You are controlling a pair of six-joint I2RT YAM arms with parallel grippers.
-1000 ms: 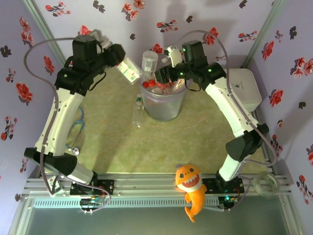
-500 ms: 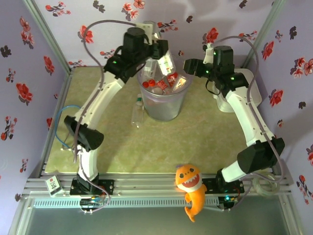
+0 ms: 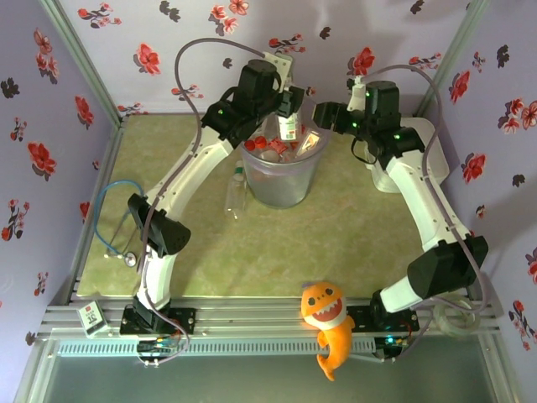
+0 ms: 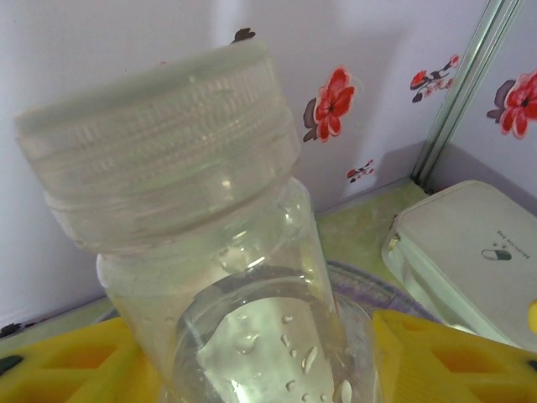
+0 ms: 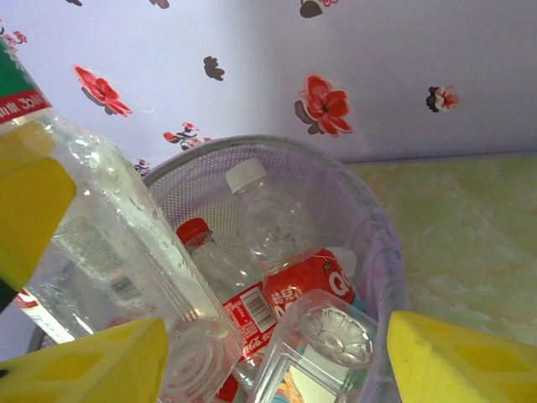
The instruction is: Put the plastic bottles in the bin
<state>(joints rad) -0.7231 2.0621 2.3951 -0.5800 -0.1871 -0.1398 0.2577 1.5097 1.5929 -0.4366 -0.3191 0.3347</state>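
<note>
Plastic bottle in hand: a clear bottle [image 4: 210, 252] with a white cap [image 4: 159, 143] sits between the yellow pads of the left gripper [image 4: 264, 357]. Both pads bear on its sides, so these jaws are judged clamped on it. The right gripper [image 5: 277, 365] stands spread with nothing between its pads, just beside the right rim of the bin [image 3: 281, 189].

The held bottle hangs within the outline of the bin's mouth. The right wrist view shows its long axis steeply slanted, base lowest and cap uppermost. The base is close above the binned bottles [image 5: 289, 298]; contact cannot be determined.

Judgement: the bin lies straight below the left jaws, so letting go should suffice. The slant may leave the bottle leaning on the rim.

One stray bottle [image 3: 237, 189] lies flat on the table [image 3: 193, 243], just beside the bin's left wall. Its long axis runs near-to-far, with a greenish cap toward the far end. It lies on the left arm's side, so that arm is judged the nearer. A white box [image 3: 424, 143] stands apart, right of the bin.
</note>
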